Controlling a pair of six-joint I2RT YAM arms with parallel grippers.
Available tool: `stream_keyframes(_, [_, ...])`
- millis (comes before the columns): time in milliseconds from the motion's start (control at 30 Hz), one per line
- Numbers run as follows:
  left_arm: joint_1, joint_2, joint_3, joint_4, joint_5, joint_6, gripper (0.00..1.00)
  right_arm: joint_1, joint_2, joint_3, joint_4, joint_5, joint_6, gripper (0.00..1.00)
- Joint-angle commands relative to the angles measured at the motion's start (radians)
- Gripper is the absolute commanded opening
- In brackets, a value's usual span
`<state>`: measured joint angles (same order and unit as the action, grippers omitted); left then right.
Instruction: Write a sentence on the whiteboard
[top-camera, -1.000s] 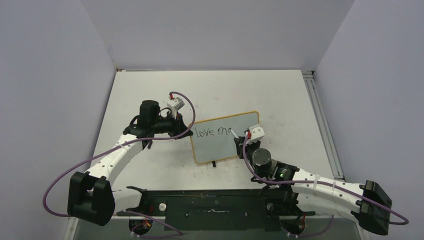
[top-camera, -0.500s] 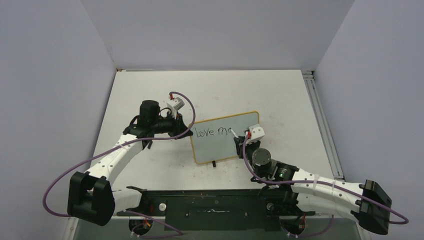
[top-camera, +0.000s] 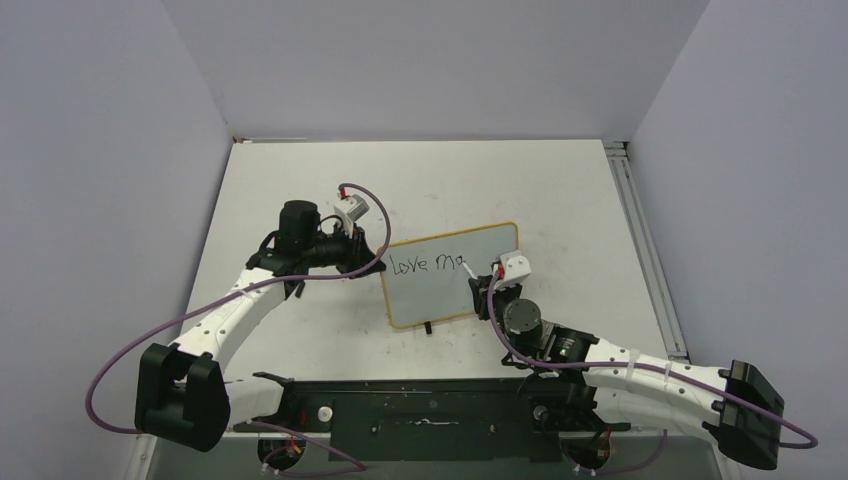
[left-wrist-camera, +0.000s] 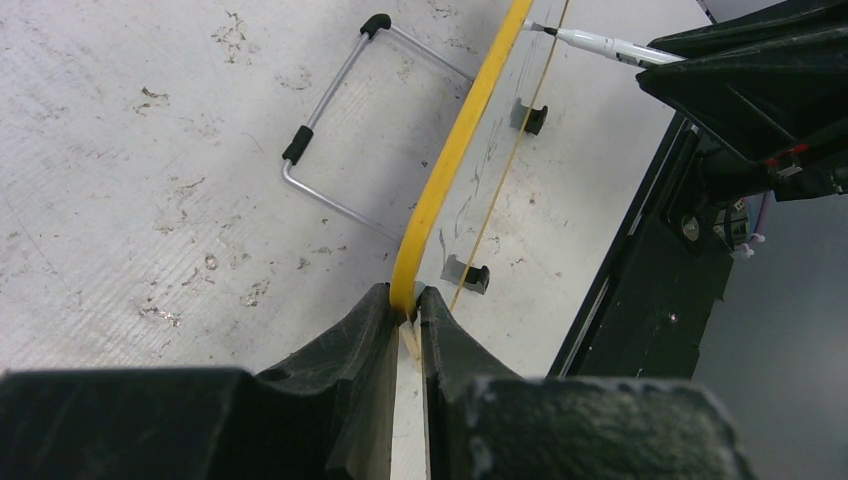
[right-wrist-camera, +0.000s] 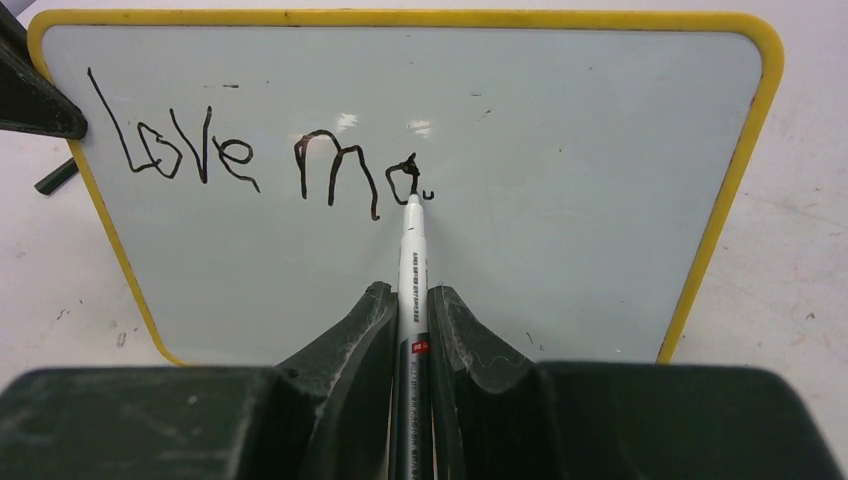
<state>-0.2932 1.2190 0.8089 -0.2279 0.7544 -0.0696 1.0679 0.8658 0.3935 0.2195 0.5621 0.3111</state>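
Right wrist view first: the marker (right-wrist-camera: 412, 262) is clamped tight in the right gripper (right-wrist-camera: 410, 294), its tip pressed to the whiteboard (right-wrist-camera: 580, 210) at the loop of an "a". Of the sentence (right-wrist-camera: 232, 158), only "Love ma" is written, and the board's lower edge is hidden behind the fingers. From above, the board is seen near the middle of the table (top-camera: 560, 190), its last letters crowded by that wrist. At its 9 o'clock edge the yellow frame is pinched by the closed left gripper (left-wrist-camera: 405, 300). Edge-on there, no writing can be read.
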Motion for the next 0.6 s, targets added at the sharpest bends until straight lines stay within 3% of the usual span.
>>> stream_keyframes(0, [0.0, -0.014, 0.03, -0.013, -0.017, 0.015, 0.0, 0.002, -0.013, -0.012, -0.029, 0.021, 0.031, 0.05])
stream_keyframes(567, [0.0, -0.016, 0.03, -0.012, -0.02, 0.015, 0.0, 0.002, -0.042, 0.001, -0.029, 0.045, 0.008, 0.05])
